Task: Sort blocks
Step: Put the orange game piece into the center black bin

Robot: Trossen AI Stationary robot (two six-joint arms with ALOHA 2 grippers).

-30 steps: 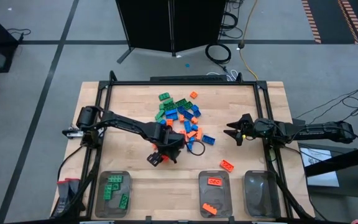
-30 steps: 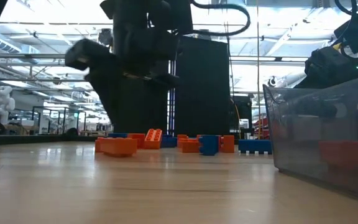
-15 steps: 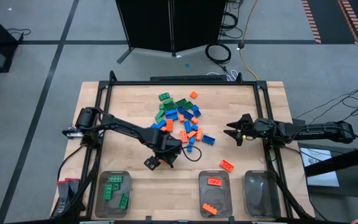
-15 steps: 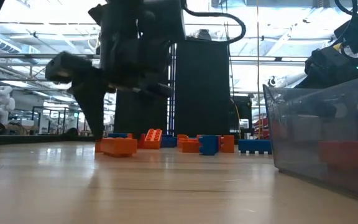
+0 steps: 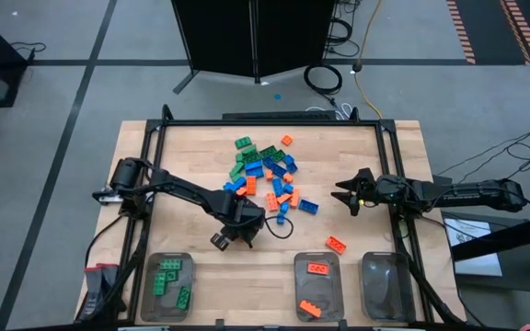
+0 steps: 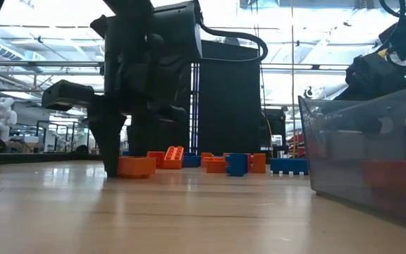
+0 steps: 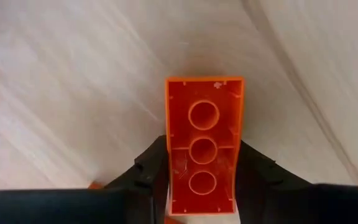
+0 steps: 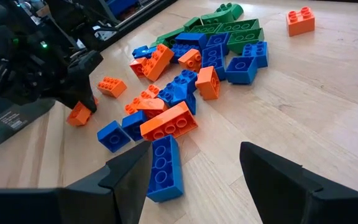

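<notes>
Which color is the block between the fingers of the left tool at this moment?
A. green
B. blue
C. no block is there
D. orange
D: the left wrist view shows an orange block, its hollow underside toward the camera, sitting between the two dark fingers of the left tool, which is down at the table just below the pile.

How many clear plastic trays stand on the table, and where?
3, all along the table's near edge: the left tray with green blocks, the middle tray with orange blocks, and the right tray.
</notes>
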